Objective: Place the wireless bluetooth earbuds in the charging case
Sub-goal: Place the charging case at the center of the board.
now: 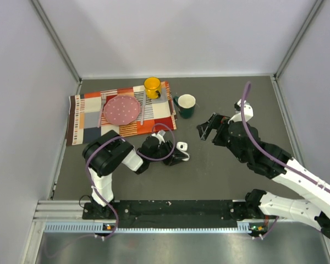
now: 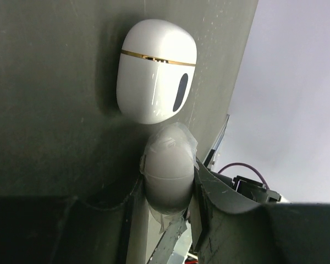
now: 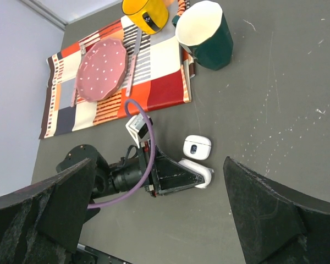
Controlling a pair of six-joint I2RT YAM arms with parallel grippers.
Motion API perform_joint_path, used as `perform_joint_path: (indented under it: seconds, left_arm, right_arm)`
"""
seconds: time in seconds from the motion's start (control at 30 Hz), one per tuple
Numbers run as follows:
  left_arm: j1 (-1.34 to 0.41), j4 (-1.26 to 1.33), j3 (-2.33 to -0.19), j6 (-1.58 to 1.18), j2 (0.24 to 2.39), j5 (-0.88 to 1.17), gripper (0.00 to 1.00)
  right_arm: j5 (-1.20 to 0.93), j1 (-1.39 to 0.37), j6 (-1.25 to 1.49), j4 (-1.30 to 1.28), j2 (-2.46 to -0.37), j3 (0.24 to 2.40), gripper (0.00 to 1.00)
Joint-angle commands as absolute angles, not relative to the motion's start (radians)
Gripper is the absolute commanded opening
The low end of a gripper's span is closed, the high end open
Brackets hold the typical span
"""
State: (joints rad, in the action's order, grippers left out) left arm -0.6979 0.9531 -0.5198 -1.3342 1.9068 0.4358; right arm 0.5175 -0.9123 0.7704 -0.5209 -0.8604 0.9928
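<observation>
Dark grey table (image 1: 225, 176), pale walls (image 1: 181, 33). The charging case (image 1: 181, 146), lid closed, is lying on the table just beside the left gripper (image 2: 168, 170), which is clenching a white, rounded thing in clear wrap. The right gripper (image 1: 207, 126) is hanging spread wide, well apart. A yellow mug (image 1: 152, 87) is standing on the placemat (image 1: 88, 118), a green mug (image 1: 186, 105) beside it.

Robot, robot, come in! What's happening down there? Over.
Left tool gripping white wrapped thing, tips beside small white oval plastic charging case. Right tool open, raised, apart. Case lid closed, no earbuds visible.
</observation>
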Motion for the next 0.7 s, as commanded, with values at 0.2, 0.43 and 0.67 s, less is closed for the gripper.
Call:
perform_joint_path:
  seconds: [0.2, 0.43, 0.67]
  left_arm:
    - [-0.703, 0.871, -0.526, -1.304, 1.862, 0.402, 0.38]
    - [-0.701, 0.766, -0.534, -1.247, 1.821, 0.411, 0.47]
    - [-0.703, 0.649, -0.525, -1.165, 1.75, 0.41, 0.5]
  right_arm:
    - [0.537, -0.9, 0.764, -0.503, -0.847, 0.986, 0.99]
    - [0.546, -0.899, 0.772, -0.503, -0.824, 0.966, 0.99]
    - [0.546, -0.897, 0.775, -0.503, -0.819, 0.96, 0.99]
